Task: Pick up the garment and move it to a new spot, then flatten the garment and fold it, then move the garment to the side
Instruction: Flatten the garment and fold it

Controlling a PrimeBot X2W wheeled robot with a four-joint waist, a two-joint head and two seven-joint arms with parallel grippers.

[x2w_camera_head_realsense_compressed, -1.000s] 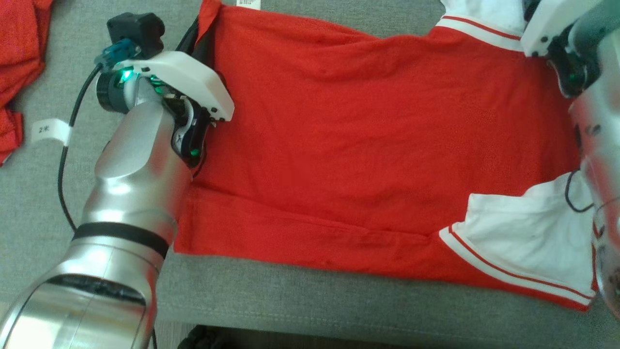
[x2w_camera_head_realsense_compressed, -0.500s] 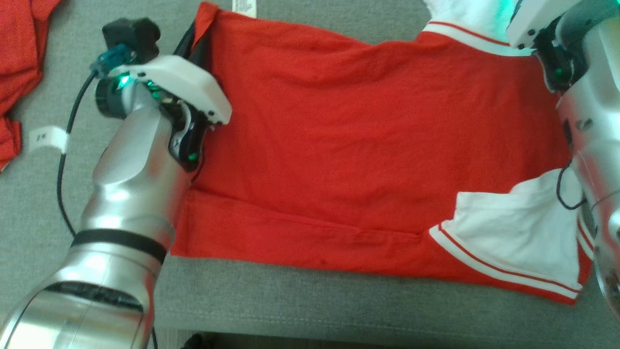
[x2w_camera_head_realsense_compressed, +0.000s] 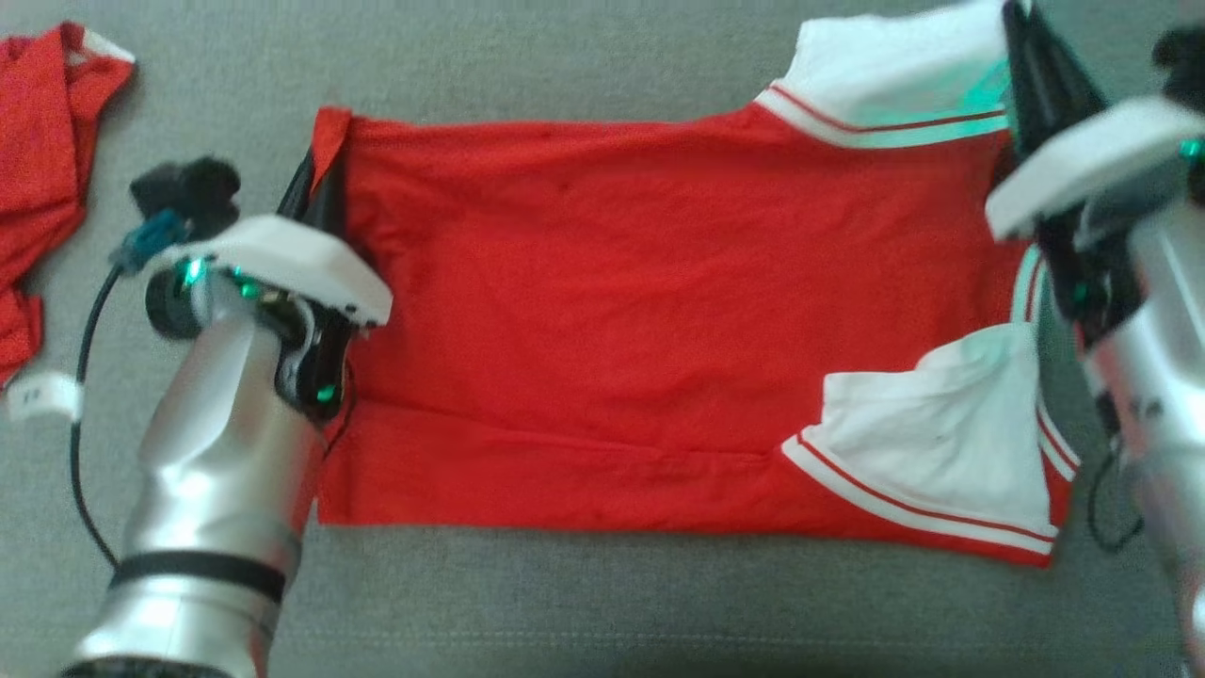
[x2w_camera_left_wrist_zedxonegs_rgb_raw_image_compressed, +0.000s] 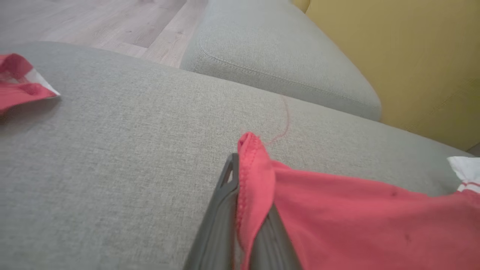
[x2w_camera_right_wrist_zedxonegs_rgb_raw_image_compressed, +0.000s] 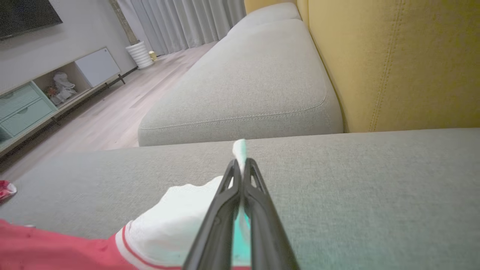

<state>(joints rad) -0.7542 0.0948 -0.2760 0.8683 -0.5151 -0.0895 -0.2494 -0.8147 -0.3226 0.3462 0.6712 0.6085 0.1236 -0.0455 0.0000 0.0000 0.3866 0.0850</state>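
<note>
The left gripper (x2w_camera_head_realsense_compressed: 315, 184) is closed on the far hem corner (x2w_camera_head_realsense_compressed: 329, 127) of the red garment (x2w_camera_head_realsense_compressed: 612, 311), the fabric folded up between its dark fingers in the left wrist view. The right gripper (x2w_camera_right_wrist_zedxonegs_rgb_raw_image_compressed: 243, 163) is pinched tight on the far white sleeve (x2w_camera_head_realsense_compressed: 885, 75), a tuft of white cloth poking out past its fingertips.

The garment lies spread on the grey sofa cushion (x2w_camera_head_realsense_compressed: 565, 56) with its long axis running left to right, parallel to the cushion's front edge – hem toward the robot's left, sleeves toward its right. The near sleeve (x2w_camera_head_realsense_compressed: 932, 433) is folded in over the red body, its striped cuff slanting toward the front edge. A crease runs lengthwise along the garment's near side.

A second red garment (x2w_camera_head_realsense_compressed: 38, 169) is bunched toward the cushion's left end, well apart from the first. A loose red thread (x2w_camera_left_wrist_zedxonegs_rgb_raw_image_compressed: 285, 120) lies on the cushion just beyond the gripped hem corner – behind it rises the yellow backrest (x2w_camera_right_wrist_zedxonegs_rgb_raw_image_compressed: 393, 63).
</note>
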